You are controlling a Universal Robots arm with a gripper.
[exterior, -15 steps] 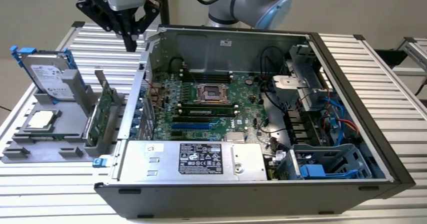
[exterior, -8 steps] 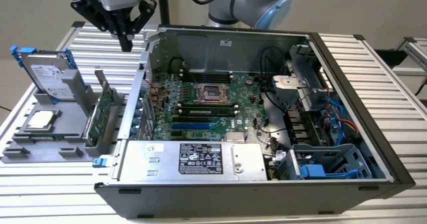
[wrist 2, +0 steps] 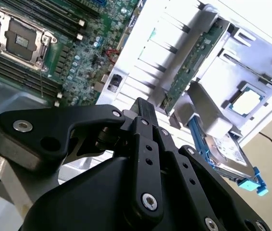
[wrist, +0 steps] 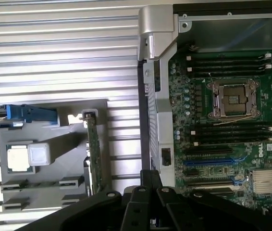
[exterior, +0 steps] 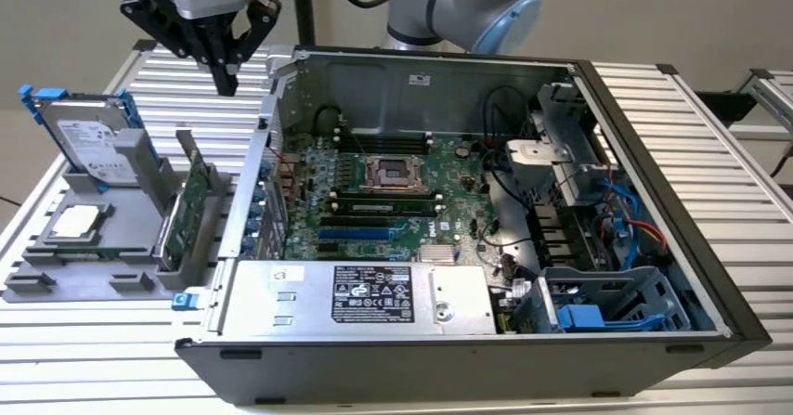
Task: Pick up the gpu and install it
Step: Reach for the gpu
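**Desk:** What is the setting?

**Photographer:** A slatted aluminium table (exterior: 731, 183). An open computer case (exterior: 409, 76) lies on its side on it, with the motherboard (exterior: 371, 206) facing up. The open processor socket (exterior: 388, 172) sits mid-board, and the power supply (exterior: 359, 294) runs along the near wall. The arm (exterior: 471, 2) rises behind the case.

**Desk:** Where is the gpu?

**Photographer:** Outside the case. The gpu (exterior: 189, 215) stands on its long edge in a slot of the grey holder (exterior: 74, 280), just beside the case on the exterior view's left. The case's side wall stands between it and the motherboard. The first wrist view catches the gpu (wrist: 93, 144) edge-on as a thin green strip. The same holder carries a hard drive (exterior: 93, 141) with blue clips, propped upright, and a CPU chip (exterior: 77, 220) lying flat.

**Desk:** And the gripper?

**Photographer:** The gripper (exterior: 227, 83) hangs over the table at the exterior view's upper left. It is beyond the holder, near the case's far corner, and well apart from the gpu. It is clenched, its black fingers (wrist 2: 145, 139) pressed together and grasping no part. Both wrist views show the tips meeting, with the gpu not yet picked up.
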